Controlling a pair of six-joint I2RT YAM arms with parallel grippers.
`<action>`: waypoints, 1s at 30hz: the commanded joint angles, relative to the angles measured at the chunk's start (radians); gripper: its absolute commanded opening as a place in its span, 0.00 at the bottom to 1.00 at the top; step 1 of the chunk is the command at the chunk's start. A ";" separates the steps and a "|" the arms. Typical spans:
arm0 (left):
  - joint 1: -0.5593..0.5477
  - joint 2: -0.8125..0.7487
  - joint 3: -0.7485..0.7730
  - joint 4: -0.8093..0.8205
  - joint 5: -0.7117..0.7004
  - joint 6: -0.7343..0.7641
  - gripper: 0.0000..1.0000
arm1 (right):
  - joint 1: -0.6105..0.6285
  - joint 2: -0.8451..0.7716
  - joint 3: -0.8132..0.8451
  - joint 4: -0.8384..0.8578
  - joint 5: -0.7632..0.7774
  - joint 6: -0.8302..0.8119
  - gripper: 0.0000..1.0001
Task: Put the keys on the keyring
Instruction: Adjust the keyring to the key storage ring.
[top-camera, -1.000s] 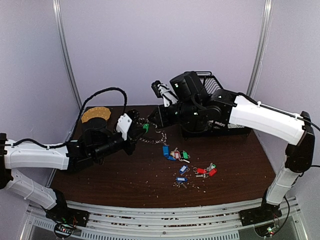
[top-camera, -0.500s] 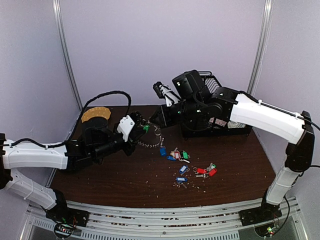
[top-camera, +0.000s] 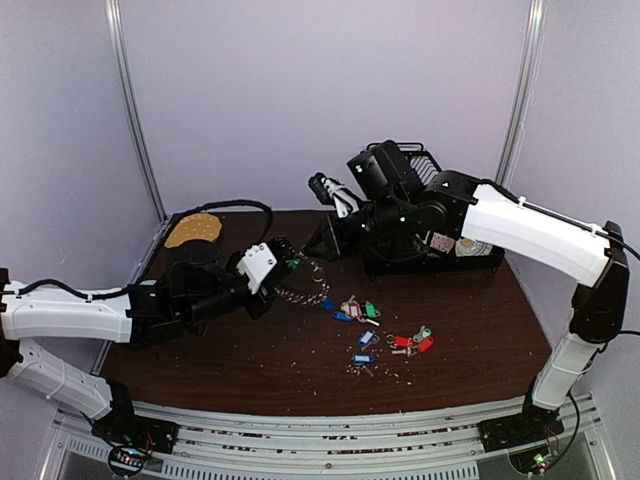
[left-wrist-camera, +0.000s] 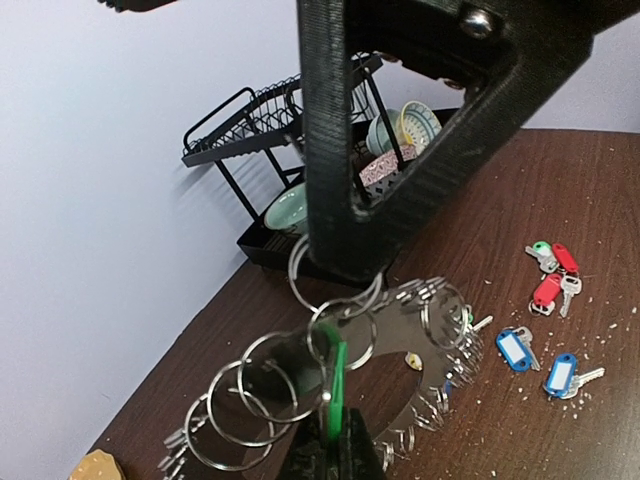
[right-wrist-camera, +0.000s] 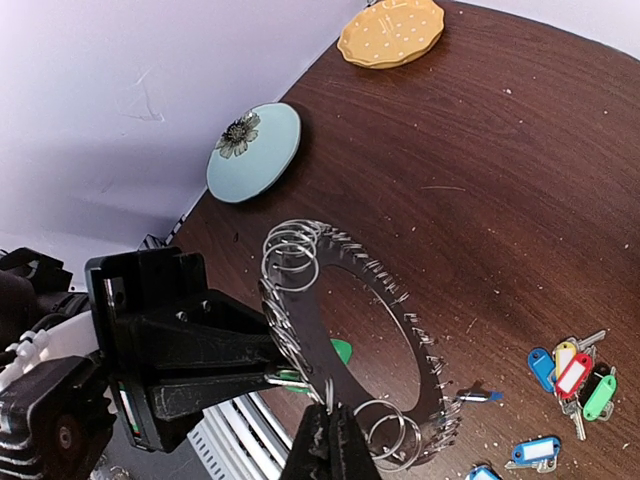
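Hanging above the tabletop (top-camera: 250, 350), the keyring (right-wrist-camera: 292, 243) is a loop of linked silver rings stretched between both arms. The left gripper (top-camera: 285, 265) is clamped on a green tag (left-wrist-camera: 333, 372) among the rings. The right gripper (right-wrist-camera: 325, 420) is pinched shut on one ring. Loose keys (top-camera: 357, 310) lie mid-tabletop, a dish rack (top-camera: 478, 262) stands close behind, and bare wood runs to the near edge.

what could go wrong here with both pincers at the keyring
The left pincer and right pincer meet nearly tip to tip at the keyring; slight misalignment could knock them together.
The green-tagged key, pinched by its tag, may twist away.
If either grip slips, the raised loop could fall toward the loose keys.
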 joint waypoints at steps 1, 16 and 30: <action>0.009 -0.022 -0.005 0.026 -0.138 0.046 0.00 | -0.012 -0.029 0.024 -0.103 -0.055 0.012 0.00; 0.007 -0.013 -0.010 0.048 -0.115 0.064 0.00 | -0.011 -0.072 -0.012 -0.129 -0.078 0.005 0.00; 0.007 -0.074 0.027 -0.091 0.257 0.000 0.45 | -0.033 -0.099 -0.031 -0.120 -0.015 -0.064 0.00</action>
